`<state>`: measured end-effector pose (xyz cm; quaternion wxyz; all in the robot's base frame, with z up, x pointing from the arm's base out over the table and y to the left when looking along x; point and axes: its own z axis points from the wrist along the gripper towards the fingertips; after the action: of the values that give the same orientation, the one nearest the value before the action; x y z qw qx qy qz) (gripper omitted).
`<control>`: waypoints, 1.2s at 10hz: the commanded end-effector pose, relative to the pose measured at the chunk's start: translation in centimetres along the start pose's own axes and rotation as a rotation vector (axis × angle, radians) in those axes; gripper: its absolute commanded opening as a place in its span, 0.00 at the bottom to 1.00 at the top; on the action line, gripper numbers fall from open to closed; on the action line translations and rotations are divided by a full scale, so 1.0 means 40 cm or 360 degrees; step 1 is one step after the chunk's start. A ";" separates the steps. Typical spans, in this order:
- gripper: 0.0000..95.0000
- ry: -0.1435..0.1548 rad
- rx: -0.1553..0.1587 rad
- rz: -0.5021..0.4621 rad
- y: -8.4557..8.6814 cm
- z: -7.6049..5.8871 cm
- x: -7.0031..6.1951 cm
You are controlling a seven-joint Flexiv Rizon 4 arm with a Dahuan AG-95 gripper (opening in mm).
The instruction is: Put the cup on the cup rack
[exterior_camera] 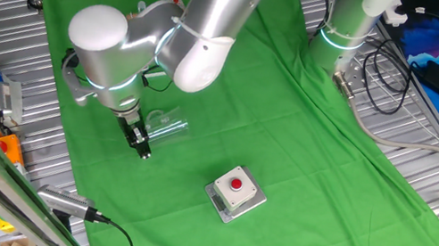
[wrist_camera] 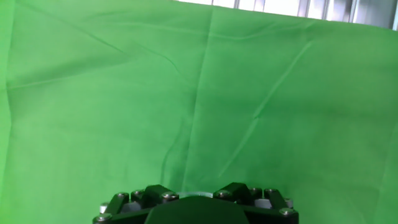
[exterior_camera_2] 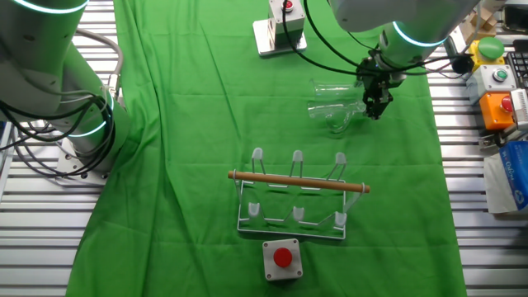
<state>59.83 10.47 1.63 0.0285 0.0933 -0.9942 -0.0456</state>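
Note:
The cup (exterior_camera_2: pixel 333 110) is a clear glass lying on its side on the green cloth; it also shows faintly in one fixed view (exterior_camera: pixel 168 124). My gripper (exterior_camera_2: pixel 375 107) points down right beside the cup's right end, at or against its rim. In one fixed view the gripper (exterior_camera: pixel 143 146) stands at the cup's left end. The black fingers look close together, but whether they pinch the glass is not clear. The hand view shows only cloth, a strip of slatted metal table and the gripper. The cup rack (exterior_camera_2: pixel 298 195), white wire with a wooden dowel, stands nearer the front, apart from the cup.
A grey box with a red button (exterior_camera_2: pixel 282 257) sits just in front of the rack. Another button box (exterior_camera: pixel 235 191) stands on the cloth near the cup; it also shows in the other fixed view (exterior_camera_2: pixel 279 30). Cables and devices lie off the cloth's edges.

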 end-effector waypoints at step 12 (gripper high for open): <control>0.00 -0.0264 -0.0013 -0.0678 -0.100 -0.445 -0.028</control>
<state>62.63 5.92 17.18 -0.0479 0.2735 -0.9583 -0.0679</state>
